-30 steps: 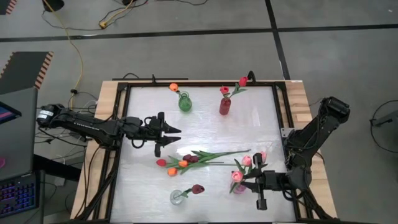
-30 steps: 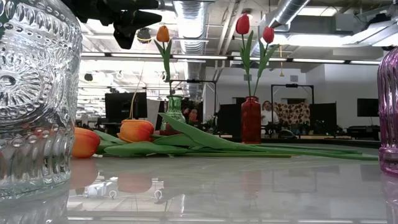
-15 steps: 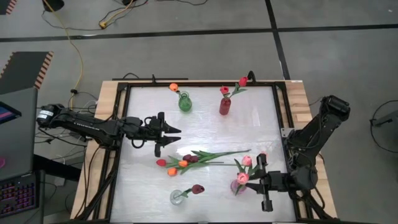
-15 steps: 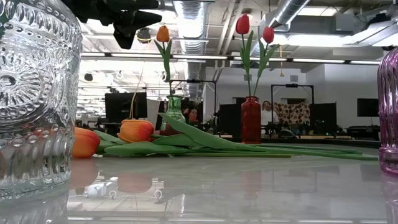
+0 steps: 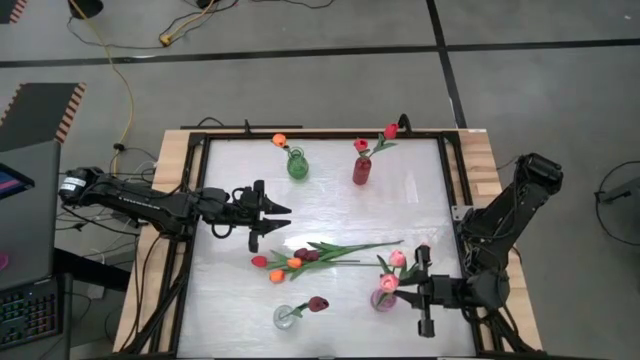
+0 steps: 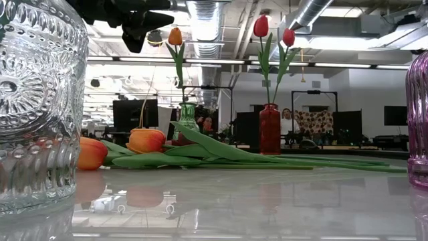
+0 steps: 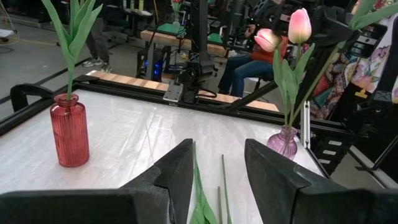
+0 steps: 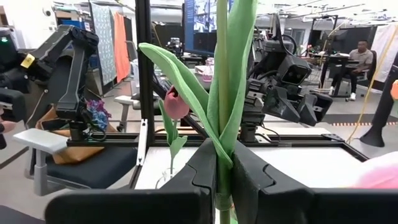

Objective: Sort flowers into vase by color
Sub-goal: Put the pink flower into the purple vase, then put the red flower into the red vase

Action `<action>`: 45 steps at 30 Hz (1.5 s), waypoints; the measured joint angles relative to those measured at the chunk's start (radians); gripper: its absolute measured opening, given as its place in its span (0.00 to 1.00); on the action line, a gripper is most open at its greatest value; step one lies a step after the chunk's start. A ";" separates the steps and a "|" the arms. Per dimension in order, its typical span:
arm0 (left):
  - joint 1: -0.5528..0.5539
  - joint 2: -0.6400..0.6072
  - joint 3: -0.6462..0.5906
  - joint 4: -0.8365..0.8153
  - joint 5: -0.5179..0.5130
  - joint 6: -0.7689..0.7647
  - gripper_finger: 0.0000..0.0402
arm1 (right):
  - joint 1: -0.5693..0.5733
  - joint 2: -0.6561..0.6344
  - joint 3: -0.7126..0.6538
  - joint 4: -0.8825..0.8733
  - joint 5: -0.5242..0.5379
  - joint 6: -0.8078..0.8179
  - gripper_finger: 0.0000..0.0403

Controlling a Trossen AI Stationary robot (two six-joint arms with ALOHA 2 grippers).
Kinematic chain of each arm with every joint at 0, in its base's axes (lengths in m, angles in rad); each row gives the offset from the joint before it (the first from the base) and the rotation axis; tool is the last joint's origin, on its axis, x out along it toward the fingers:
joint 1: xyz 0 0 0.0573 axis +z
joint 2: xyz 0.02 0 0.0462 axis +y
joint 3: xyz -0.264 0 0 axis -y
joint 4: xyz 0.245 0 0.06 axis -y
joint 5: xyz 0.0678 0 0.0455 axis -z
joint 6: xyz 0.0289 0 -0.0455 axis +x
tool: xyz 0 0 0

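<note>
Tulips with orange, red and maroon heads (image 5: 290, 262) are lying loose at the middle of the white table (image 5: 330, 205), their long green stems crossing. The right gripper (image 5: 416, 287) is pinching a pink tulip's green stem (image 8: 222, 93) above the purple glass vase (image 5: 383, 299) at the near right. The left gripper (image 5: 268, 216) is hanging open just beside the pile.

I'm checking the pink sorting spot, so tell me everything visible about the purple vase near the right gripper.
The purple vase is a small, translucent glass-like bottle, ribbed, with a rounded body and narrow neck. It stands upright at the table's near right part, close to the right gripper, which is shut on a pink tulip's stem above it. Two other pink tulips rise from its neck. The held stem sits inside too.
</note>
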 joint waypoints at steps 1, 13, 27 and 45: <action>0.000 0.000 0.000 0.000 0.000 0.000 0.33 | 0.000 0.000 0.000 0.000 -0.004 0.000 0.14; 0.000 0.000 0.000 0.000 0.000 0.000 0.33 | 0.002 0.000 0.000 0.000 -0.011 0.001 0.20; 0.000 0.000 0.000 0.000 0.000 -0.001 0.33 | 0.050 -0.033 0.000 -0.071 0.024 -0.001 0.48; 0.000 0.000 0.000 0.000 0.000 -0.004 0.33 | 0.153 -0.158 0.000 -0.126 0.095 -0.003 0.49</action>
